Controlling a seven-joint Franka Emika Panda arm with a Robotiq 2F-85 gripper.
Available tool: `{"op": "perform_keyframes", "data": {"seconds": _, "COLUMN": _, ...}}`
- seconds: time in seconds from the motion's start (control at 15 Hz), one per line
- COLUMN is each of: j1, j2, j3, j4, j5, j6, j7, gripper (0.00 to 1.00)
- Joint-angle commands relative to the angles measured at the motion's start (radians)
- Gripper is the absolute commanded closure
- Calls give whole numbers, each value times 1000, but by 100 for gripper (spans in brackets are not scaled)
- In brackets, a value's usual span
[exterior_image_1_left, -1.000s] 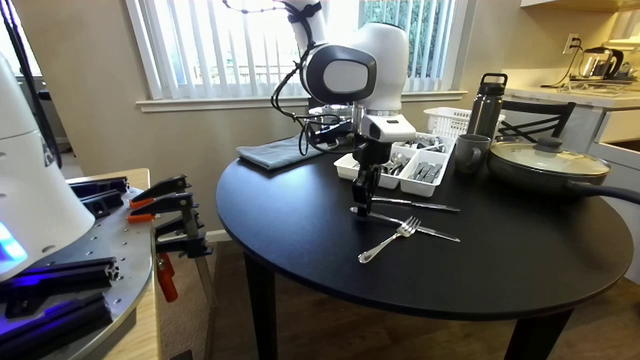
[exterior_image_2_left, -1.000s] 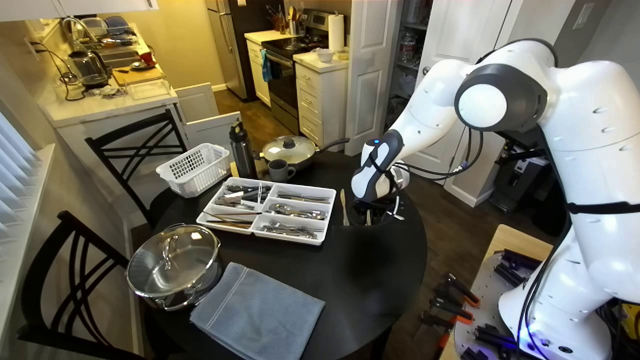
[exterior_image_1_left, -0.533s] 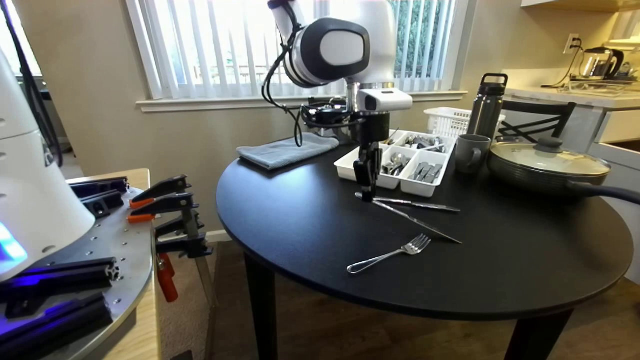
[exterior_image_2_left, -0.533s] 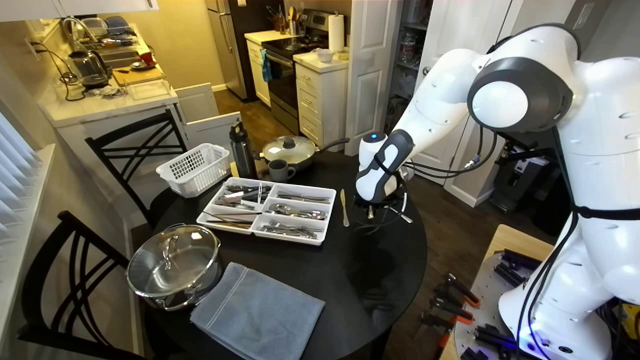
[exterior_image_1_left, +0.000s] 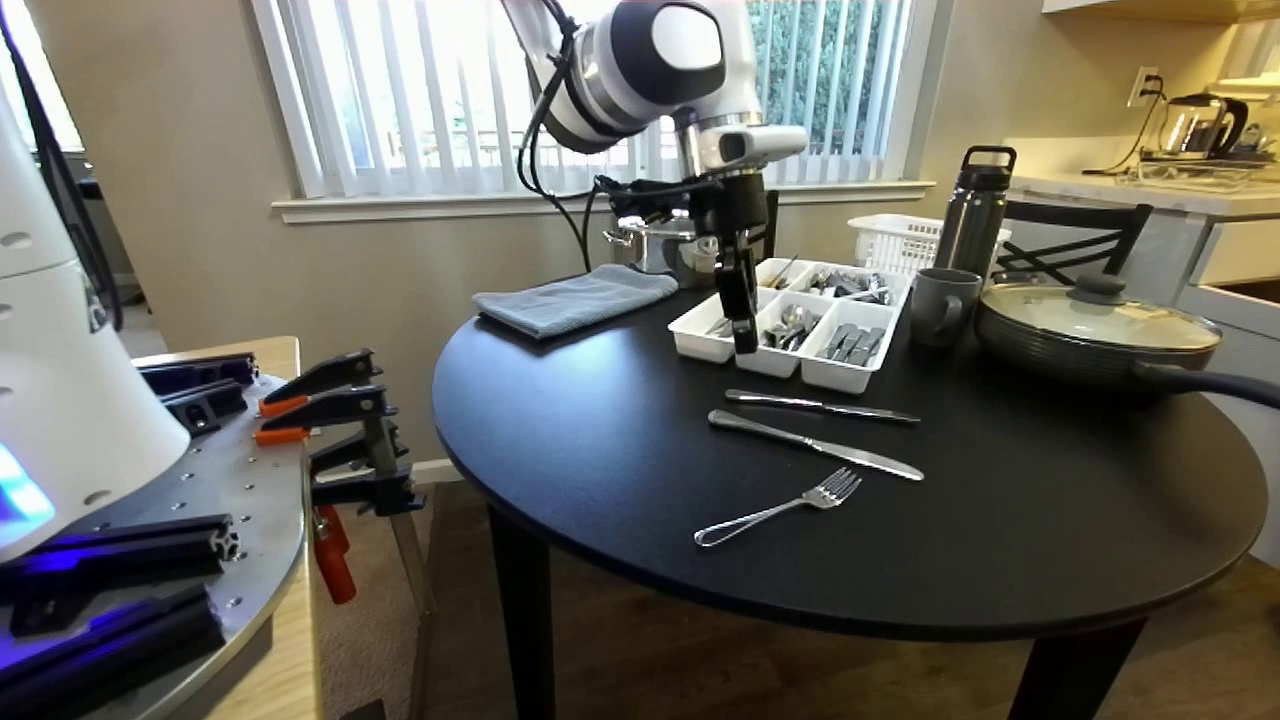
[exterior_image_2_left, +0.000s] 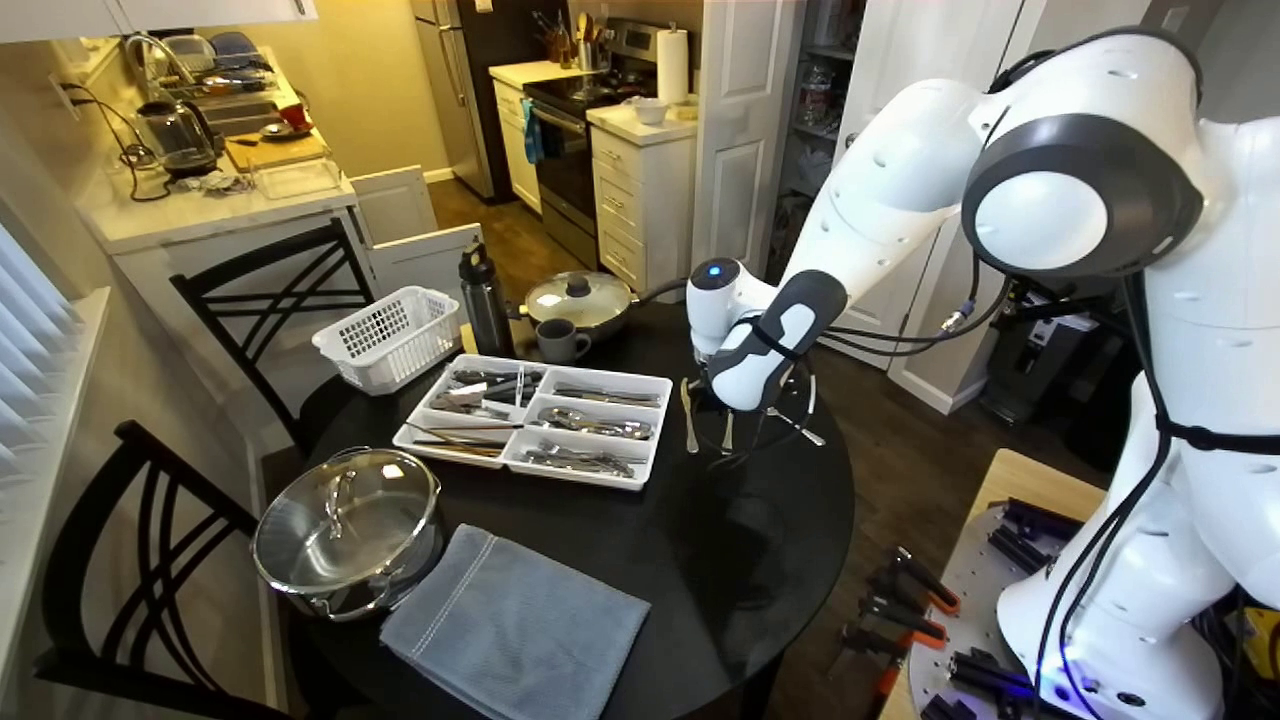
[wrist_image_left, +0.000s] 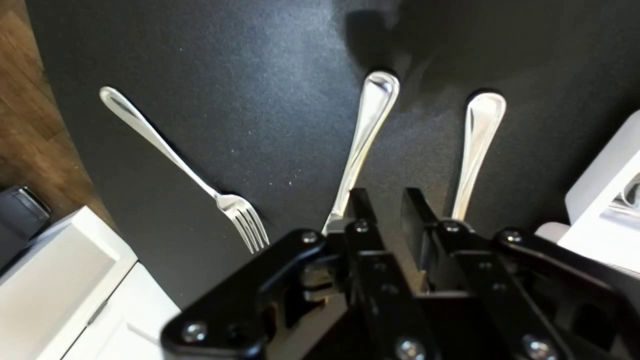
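Glass-lidded pot sits beside a folded blue-gray towel. Gray mug stands nr a tall bottle & lidded pan; kettle on kitchen counter, bkgd.

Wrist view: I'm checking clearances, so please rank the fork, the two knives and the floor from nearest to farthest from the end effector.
1. Left knife and right knife: too close to call, one on either side of the end effector.
2. Fork: farther out, left of both knives.
3. Floor: far left, below and beyond the edge of the table.
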Motion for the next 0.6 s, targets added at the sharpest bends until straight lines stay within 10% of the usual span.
{"op": "perform_keyframes", "data": {"seconds": 0.0, "j1": -13, "j2": -30, "j3": 17, "j4": 8, "j5": -85, "j6": -47, "j7": 46, "gripper": 94}}
{"op": "perform_keyframes", "data": {"seconds": 0.07, "j1": -42, "j2": -30, "j3": 44, "j4": 11, "j5": -82, "j6": -33, "j7": 27, "gripper": 94}}
{"op": "perform_keyframes", "data": {"seconds": 0.13, "j1": -84, "j2": -27, "j3": 80, "j4": 9, "j5": -60, "j6": 9, "j7": -8, "gripper": 53}}
{"op": "perform_keyframes", "data": {"seconds": 0.53, "j1": -337, "j2": 39, "j3": 309, "j4": 7, "j5": 116, "j6": 224, "j7": -196, "gripper": 21}}
